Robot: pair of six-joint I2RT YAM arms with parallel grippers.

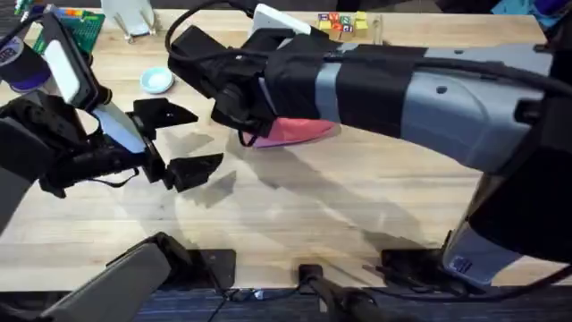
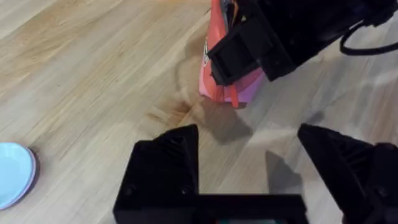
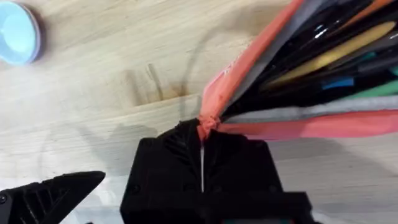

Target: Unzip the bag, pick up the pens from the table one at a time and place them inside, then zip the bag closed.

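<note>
The pink bag (image 1: 304,131) lies mid-table, half hidden under my right arm. My right gripper (image 1: 245,134) is shut on the pinched tip of the bag's end (image 3: 209,118). In the right wrist view the bag (image 3: 323,127) gapes open, and dark pens (image 3: 298,59) lie inside among yellow and green ones. My left gripper (image 1: 179,143) hovers open just left of the bag, nothing between its fingers. In the left wrist view the bag (image 2: 217,84) sits beyond the open left gripper (image 2: 249,140), with the right gripper (image 2: 249,50) on it.
A small pale blue dish (image 1: 158,81) sits on the table (image 1: 295,215) behind the left gripper, also seen as the dish (image 2: 12,174) and the dish (image 3: 17,32). Coloured blocks (image 1: 342,21), a white object (image 1: 271,18) and a green board (image 1: 67,27) line the far edge.
</note>
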